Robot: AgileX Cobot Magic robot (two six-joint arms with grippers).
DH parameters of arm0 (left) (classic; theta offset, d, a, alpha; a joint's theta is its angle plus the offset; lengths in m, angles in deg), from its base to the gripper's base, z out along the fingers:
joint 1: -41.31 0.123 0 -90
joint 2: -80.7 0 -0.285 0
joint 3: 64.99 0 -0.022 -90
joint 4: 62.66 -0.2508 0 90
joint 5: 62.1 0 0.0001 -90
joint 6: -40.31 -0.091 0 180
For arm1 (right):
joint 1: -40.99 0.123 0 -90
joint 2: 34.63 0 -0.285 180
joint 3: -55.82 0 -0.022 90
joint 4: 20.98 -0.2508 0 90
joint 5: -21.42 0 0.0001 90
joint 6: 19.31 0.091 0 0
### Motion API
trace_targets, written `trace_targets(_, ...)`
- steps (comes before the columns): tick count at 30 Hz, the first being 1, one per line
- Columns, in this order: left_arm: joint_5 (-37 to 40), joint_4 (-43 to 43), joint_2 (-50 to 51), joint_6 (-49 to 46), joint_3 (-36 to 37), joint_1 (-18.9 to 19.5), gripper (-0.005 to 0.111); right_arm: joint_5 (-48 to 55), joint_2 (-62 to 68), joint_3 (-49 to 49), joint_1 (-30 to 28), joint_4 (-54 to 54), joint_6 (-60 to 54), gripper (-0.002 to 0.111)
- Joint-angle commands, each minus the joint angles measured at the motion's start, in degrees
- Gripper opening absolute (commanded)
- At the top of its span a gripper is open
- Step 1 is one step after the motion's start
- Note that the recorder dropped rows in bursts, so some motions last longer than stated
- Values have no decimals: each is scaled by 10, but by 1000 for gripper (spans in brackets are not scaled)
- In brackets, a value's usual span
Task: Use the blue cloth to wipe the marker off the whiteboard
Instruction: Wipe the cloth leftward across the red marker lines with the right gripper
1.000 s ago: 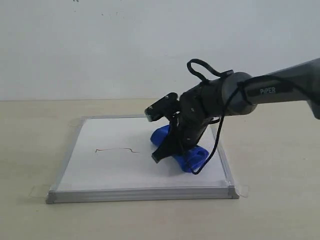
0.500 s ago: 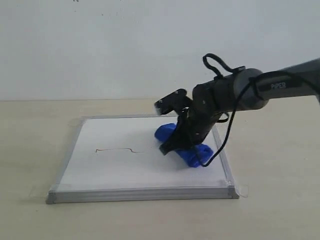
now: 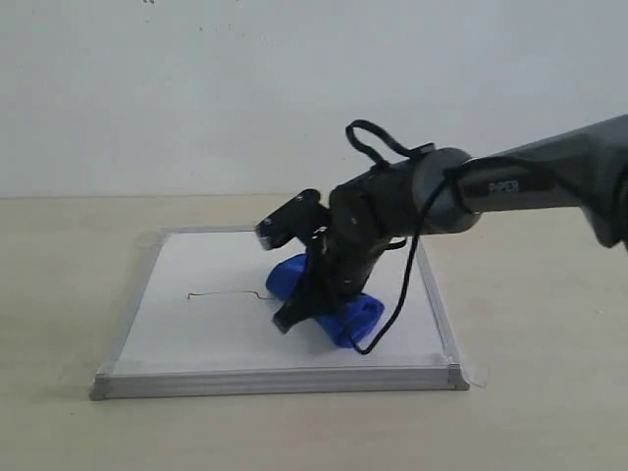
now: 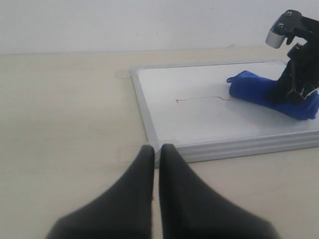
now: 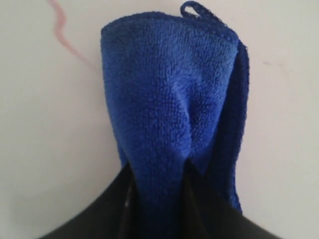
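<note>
The whiteboard lies flat on the table, silver frame all round. A thin reddish-brown marker line with a small step runs across its left half; it also shows as the marker line and a faint marker stroke. My right gripper is shut on the blue cloth, pressing the rolled bundle onto the board, its left end touching the line's right end. The blue cloth fills the right wrist view, pinched between the dark fingers. My left gripper is shut, empty, off the board near its corner.
Beige table surrounds the board, with a white wall behind. Clear tape tabs stick out at the board's corners. A black cable loops above the right wrist.
The right gripper swung right with the cloth, then dragged it back left across the board to the line's right end. The line's right end is now under the cloth.
</note>
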State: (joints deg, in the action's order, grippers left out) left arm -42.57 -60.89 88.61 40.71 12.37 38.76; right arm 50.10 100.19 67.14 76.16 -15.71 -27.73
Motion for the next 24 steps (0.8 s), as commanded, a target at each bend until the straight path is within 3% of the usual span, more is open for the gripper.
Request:
trace_targets(1, -3, 6, -1, -1, -1, 0, 4, 38, 15, 14, 31, -31, -12, 0)
trace_targets(5, -3, 6, -1, -1, -1, 0, 4, 20, 15, 16, 4, -22, -10, 0)
trace_targets(13, -3, 6, -1, -1, -1, 0, 4, 33, 16, 14, -114, -20, 66, 0)
trace_targets(19, -3, 6, -1, -1, -1, 0, 4, 80, 16, 13, -92, -53, 41, 0)
trace_targets(24, -3, 6, -1, -1, -1, 0, 4, 119, 16, 13, -15, -155, -91, 0)
